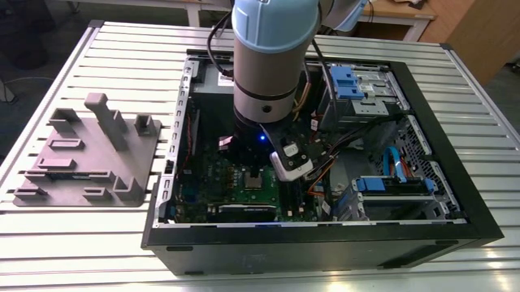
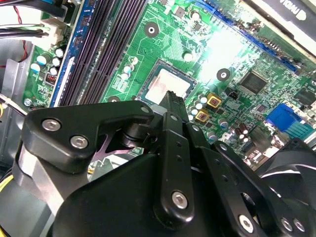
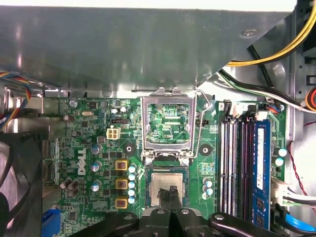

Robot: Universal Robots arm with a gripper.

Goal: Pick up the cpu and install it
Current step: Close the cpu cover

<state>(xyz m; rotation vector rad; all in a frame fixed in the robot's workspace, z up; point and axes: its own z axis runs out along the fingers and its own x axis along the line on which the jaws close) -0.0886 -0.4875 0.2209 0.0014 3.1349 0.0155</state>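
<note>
The cpu [image 3: 161,183] lies flat in its socket on the green motherboard [image 3: 94,128]; its silvery-beige top also shows in the second wrist view [image 2: 162,89] and in the exterior view [image 1: 254,180]. The silver socket frame [image 3: 168,96] stands tilted up just beyond it. My gripper [image 3: 171,191] hangs right over the cpu's near edge, fingers shut together and nothing visible between them. In the second wrist view the gripper [image 2: 173,97] has its tip over the chip's edge. Whether the tip touches the chip I cannot tell.
The arm [image 1: 272,61] reaches down into an open black computer case [image 1: 325,237]. Dark memory slots [image 3: 242,168] run beside the socket, a black fan [image 3: 15,187] sits on the other side, and cables [image 3: 261,84] cross nearby. A grey plastic tray [image 1: 89,158] lies at the exterior view's left.
</note>
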